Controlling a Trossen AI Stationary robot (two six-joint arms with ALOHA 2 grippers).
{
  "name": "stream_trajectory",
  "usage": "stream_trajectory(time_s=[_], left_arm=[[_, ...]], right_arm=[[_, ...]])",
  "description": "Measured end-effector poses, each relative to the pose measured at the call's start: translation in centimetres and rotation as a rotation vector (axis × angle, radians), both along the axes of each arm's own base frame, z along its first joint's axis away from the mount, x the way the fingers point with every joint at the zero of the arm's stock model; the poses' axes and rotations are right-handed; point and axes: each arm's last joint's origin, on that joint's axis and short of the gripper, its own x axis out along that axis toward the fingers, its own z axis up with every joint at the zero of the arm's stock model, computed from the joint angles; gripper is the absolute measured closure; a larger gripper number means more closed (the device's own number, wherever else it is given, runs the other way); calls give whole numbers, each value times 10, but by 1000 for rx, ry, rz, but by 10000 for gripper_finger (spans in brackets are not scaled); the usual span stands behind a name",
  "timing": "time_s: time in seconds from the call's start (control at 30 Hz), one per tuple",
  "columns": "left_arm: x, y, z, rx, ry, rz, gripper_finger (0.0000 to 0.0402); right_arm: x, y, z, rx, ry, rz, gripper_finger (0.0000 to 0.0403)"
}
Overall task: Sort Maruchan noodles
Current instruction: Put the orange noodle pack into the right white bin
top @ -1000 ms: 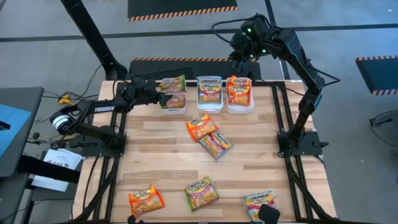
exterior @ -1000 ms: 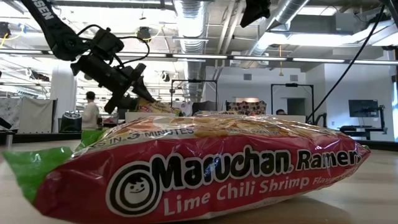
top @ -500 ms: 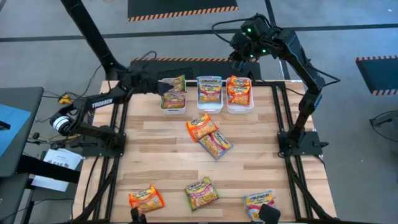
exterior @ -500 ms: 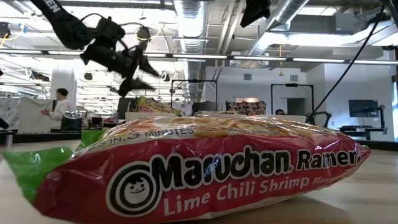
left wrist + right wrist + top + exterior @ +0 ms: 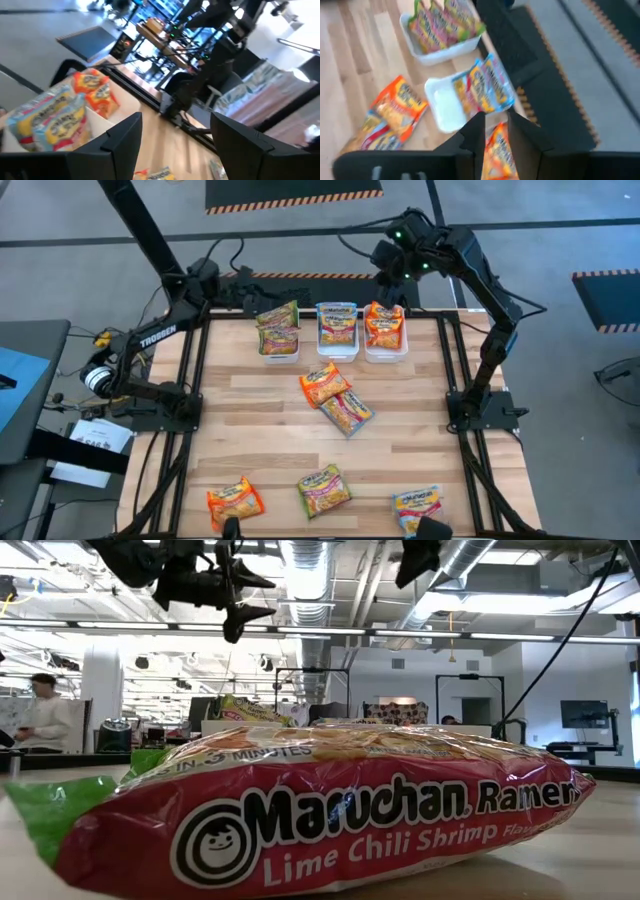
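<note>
Three white bins stand in a row at the table's far edge: green packets (image 5: 278, 330) fill the left one, blue packets lie in the middle one, orange packets (image 5: 384, 325) in the right one. An orange packet (image 5: 325, 383) and a blue-edged one (image 5: 347, 412) overlap loosely at mid-table. Three more lie along the near edge: orange (image 5: 235, 502), green (image 5: 323, 488), blue (image 5: 418, 505). My left gripper (image 5: 243, 292) (image 5: 175, 145) hangs open and empty, high beyond the green bin's far-left corner. My right gripper (image 5: 385, 275) (image 5: 496, 130) hovers above the orange bin, its fingers a narrow gap apart, empty.
In the low view the near-edge green packet, labelled Lime Chili Shrimp (image 5: 320, 810), fills the foreground. Black frame rails (image 5: 455, 360) run along the table's left and right sides. Bare wood (image 5: 260, 430) lies between the mid-table pair and the near-edge packets. A person (image 5: 40, 715) stands far off in the room.
My left gripper has drawn back from over the green bin, rising and moving toward the table's far-left corner. The top green packet stays lying on the green bin.
</note>
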Motion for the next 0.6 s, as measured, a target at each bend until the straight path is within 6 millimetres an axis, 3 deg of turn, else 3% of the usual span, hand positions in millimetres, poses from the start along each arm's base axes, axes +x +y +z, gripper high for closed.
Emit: stream_trajectory(time_s=[0.33,0.6], left_arm=[[-2,-28,22,48,-52,-125,182],[-13,-58,45,110,-103,-172,182]], right_arm=[[8,29,-7,204,12,-115,202],[29,56,-22,395,17,-114,182]])
